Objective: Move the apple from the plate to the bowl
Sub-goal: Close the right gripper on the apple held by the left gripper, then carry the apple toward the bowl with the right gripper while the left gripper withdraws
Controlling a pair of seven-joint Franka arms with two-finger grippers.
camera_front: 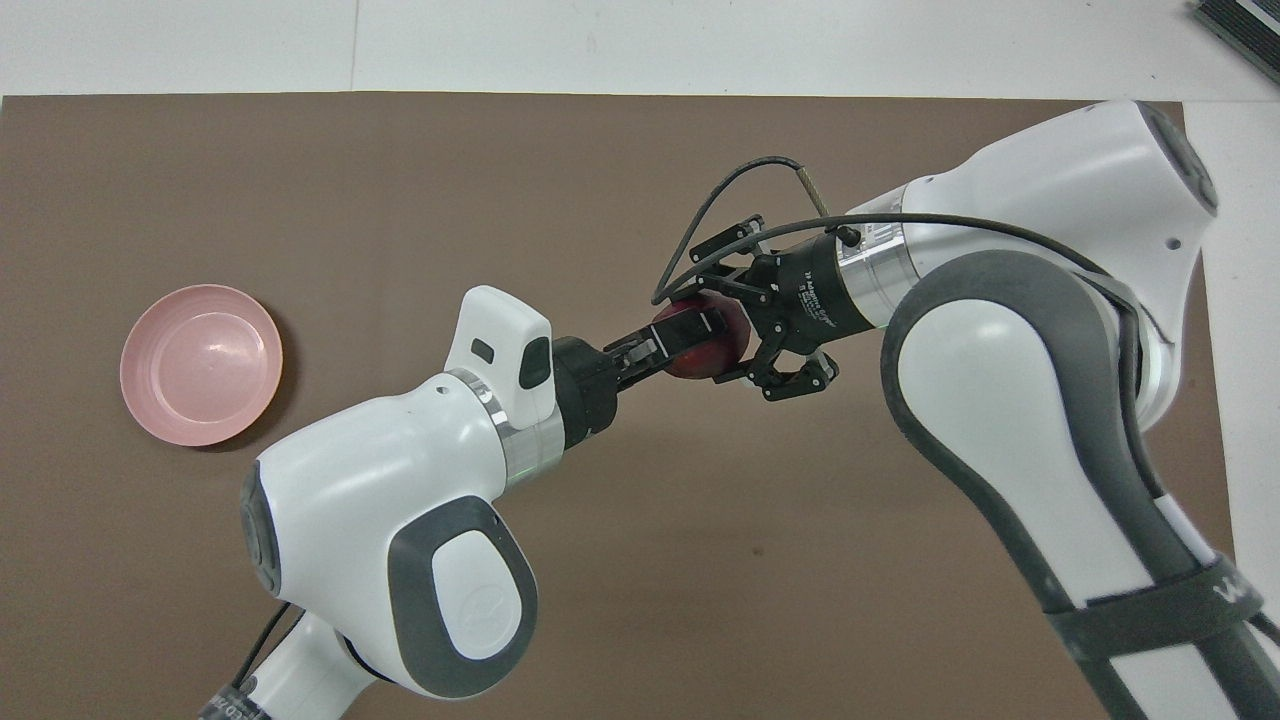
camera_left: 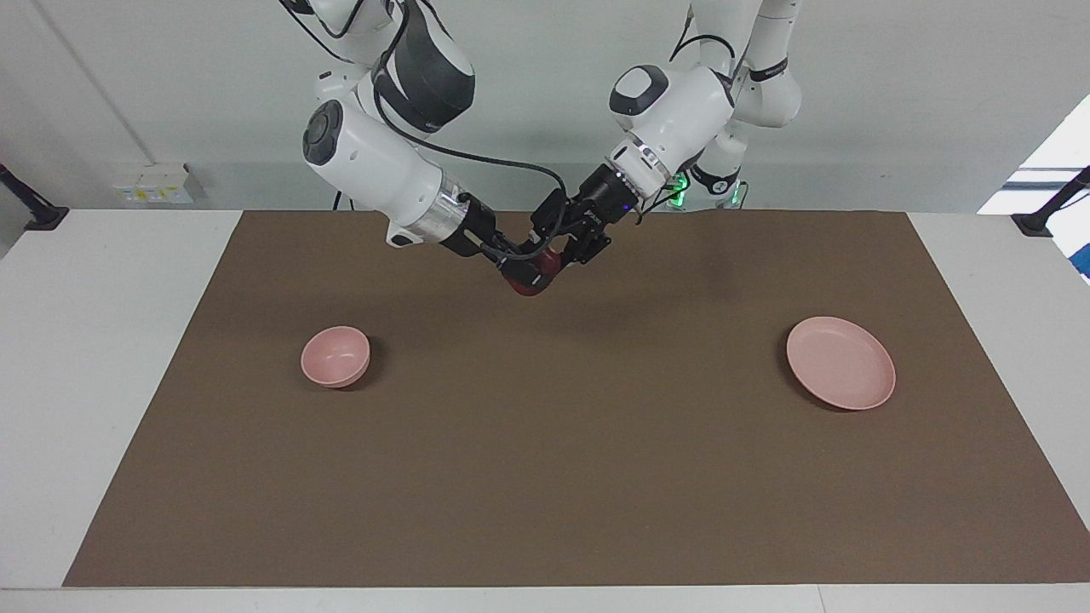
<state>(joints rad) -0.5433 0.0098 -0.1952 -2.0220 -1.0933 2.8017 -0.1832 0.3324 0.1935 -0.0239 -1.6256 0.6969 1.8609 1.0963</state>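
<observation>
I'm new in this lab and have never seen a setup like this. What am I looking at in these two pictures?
Two white robot arms work at a table covered by a brown mat. One picture is taken from across the table, facing the robots; the other looks down from above their own end, so the sides appear swapped between them.

On the mat lie a flat pink plate toward the left arm's end and a small, deeper pink bowl toward the right arm's end. Both are empty.

Above the middle of the mat, the two arms meet at a dark red apple. The left gripper is shut on it, and the right gripper has its fingers on the apple as well. It looks like a handover in mid-air, probably on the way to the bowl.
</observation>
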